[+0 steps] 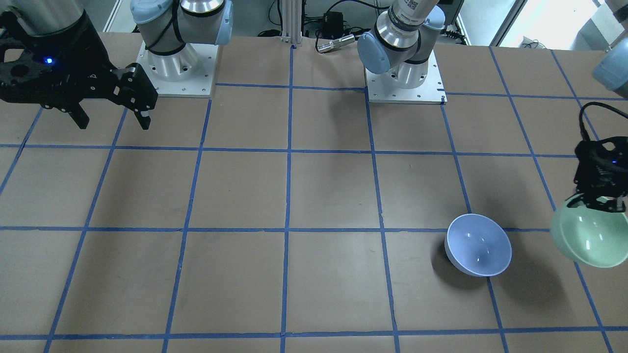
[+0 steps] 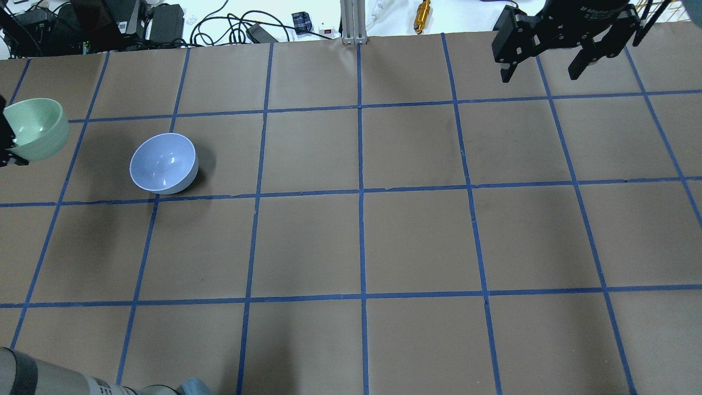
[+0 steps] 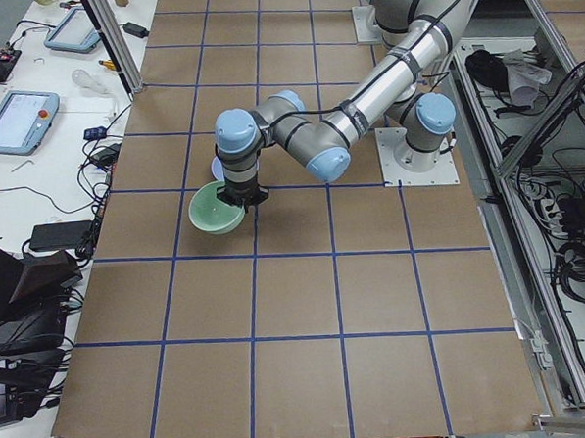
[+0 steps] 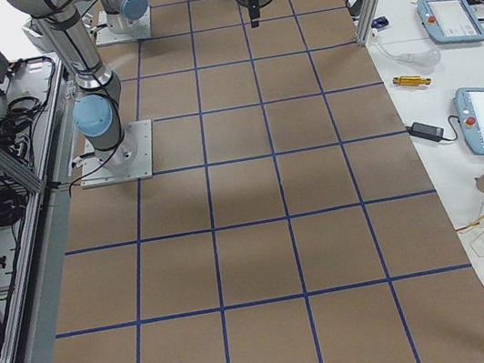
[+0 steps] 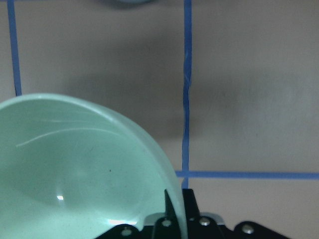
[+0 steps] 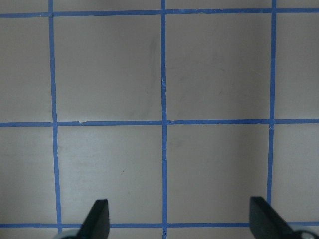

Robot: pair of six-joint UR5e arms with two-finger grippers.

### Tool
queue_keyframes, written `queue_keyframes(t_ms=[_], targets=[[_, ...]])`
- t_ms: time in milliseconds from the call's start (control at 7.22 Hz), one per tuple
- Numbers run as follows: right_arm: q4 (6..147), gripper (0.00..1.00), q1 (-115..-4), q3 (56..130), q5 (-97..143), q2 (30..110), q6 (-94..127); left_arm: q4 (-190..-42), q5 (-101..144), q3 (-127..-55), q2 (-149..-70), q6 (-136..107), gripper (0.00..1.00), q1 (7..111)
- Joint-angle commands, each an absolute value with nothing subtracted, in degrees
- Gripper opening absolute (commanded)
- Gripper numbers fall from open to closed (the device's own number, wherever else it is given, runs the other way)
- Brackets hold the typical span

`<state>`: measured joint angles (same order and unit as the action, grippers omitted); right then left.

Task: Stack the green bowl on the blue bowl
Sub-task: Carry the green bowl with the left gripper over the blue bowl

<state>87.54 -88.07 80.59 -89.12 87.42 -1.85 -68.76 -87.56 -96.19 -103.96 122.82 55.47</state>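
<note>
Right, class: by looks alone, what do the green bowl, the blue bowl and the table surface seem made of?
Green bowl: glossy, smooth, probably glazed ceramic or hard plastic; sharp white highlights inside.
Blue bowl: same glossy finish, same glints.
Table surface: matt brown paper or card, no shine, gridded with blue tape.

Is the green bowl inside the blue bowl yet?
No, the left gripper holds the green bowl by its rim off to one side of the blue bowl, which is empty.

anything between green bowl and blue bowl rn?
No objects: only bare table paper crossed by a blue tape line between the green bowl and blue bowl, clear in the overhead view.
</note>
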Motion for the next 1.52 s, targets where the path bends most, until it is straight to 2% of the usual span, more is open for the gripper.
queue_keyframes(t_ms=[0,277,554,1246,1385], targets=[[87.54,1.0,-88.07,80.6,-89.12,87.36,-1.85,-65.94,-87.45,-103.34,-99.77,117.17,0.0,62.03],[87.54,1.0,-88.07,80.6,-89.12,87.45,-1.85,-60.41,-87.45,-106.77,-99.31,112.62,0.0,67.3],[87.54,1.0,-88.07,80.6,-89.12,87.45,-1.93,-55.12,-87.63,-109.5,-100.36,111.88,0.0,68.38],[87.54,1.0,-88.07,80.6,-89.12,87.36,-2.02,-54.14,-87.36,-109.6,-103.79,111.88,0.0,68.29],[87.54,1.0,-88.07,80.6,-89.21,87.36,-2.02,-54.49,-87.28,-109.51,-104.15,111.54,0.84,68.2]])
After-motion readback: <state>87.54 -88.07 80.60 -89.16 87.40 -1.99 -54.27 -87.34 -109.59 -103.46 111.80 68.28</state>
